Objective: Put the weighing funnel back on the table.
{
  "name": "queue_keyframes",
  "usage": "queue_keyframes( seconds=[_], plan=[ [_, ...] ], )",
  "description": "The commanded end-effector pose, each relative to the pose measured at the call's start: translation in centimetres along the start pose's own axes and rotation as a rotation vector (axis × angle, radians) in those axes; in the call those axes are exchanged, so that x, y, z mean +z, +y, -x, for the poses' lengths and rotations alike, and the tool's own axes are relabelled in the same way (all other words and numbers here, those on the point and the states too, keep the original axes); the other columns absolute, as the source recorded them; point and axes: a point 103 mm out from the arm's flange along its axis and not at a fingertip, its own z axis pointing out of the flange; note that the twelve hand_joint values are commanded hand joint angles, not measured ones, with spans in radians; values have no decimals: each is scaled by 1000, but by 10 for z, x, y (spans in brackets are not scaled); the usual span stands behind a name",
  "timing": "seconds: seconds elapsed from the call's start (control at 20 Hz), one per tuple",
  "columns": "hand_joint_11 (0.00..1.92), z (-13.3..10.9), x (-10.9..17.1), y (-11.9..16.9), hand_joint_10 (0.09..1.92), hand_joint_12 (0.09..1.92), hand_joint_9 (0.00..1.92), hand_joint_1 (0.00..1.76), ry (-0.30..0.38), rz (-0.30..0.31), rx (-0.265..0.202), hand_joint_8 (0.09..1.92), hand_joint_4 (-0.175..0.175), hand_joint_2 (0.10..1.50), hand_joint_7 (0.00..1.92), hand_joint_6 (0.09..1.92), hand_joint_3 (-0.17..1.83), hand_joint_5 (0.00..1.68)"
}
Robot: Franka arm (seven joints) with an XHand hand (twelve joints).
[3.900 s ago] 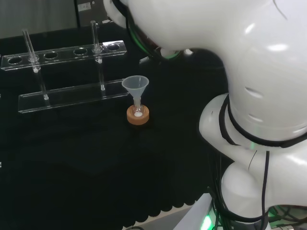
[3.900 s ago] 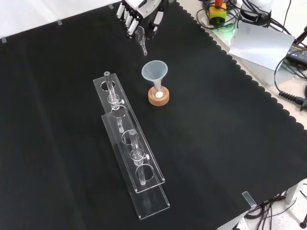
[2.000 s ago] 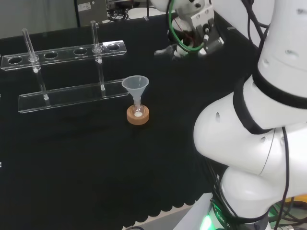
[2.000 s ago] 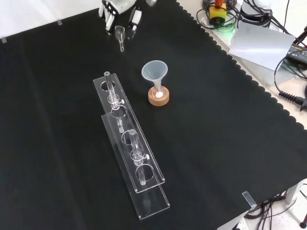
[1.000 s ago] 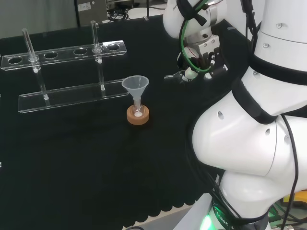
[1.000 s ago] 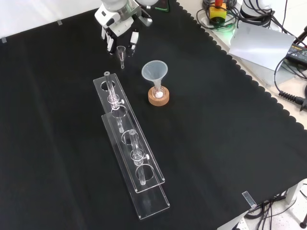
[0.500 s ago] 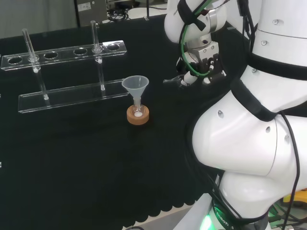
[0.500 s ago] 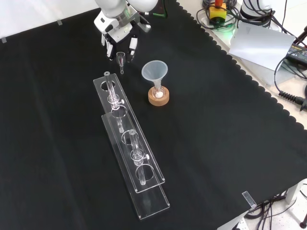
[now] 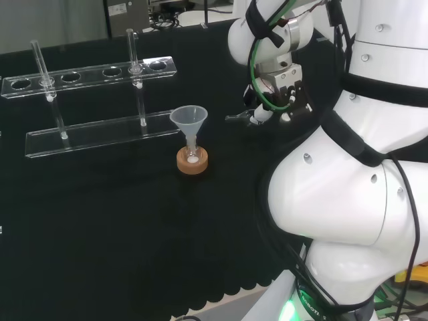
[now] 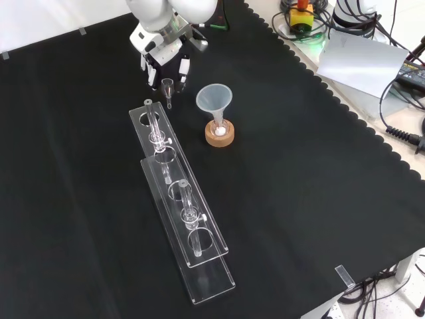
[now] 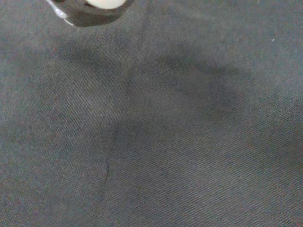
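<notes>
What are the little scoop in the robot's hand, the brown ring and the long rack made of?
The weighing funnel in the hand: clear and glossy, glass or plastic; the cloth shows through it. The ring: matte tan, probably cork. The rack: clear sheet with bright edges, likely acrylic.

The black cloth (image 11: 189, 142) is looking matt, its fine diagonal weave showing close up. At the head view's right, the arm's white shells (image 9: 348, 187) are gleaming smooth and glossy. At the front view's centre, the rack (image 10: 182, 212) is glinting like clear plastic. The funnel (image 10: 214, 98) is looking cloudy, its ring (image 10: 220, 135) showing grainy cork. Toward the upper left, the weighing funnel (image 10: 167, 86) is shining clear.
</notes>
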Motion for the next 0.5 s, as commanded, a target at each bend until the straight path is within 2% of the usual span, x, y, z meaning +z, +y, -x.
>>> queue_keyframes(
  seconds=[0.05,0.5],
  plan=[
    [975,-3,10,6,87,919,1358,1044,8,-9,-6,425,175,942,1173,945,293,1047],
    [974,-2,20,12,87,920,1358,1044,22,-25,-4,427,175,939,1171,948,299,1046]
  ],
)
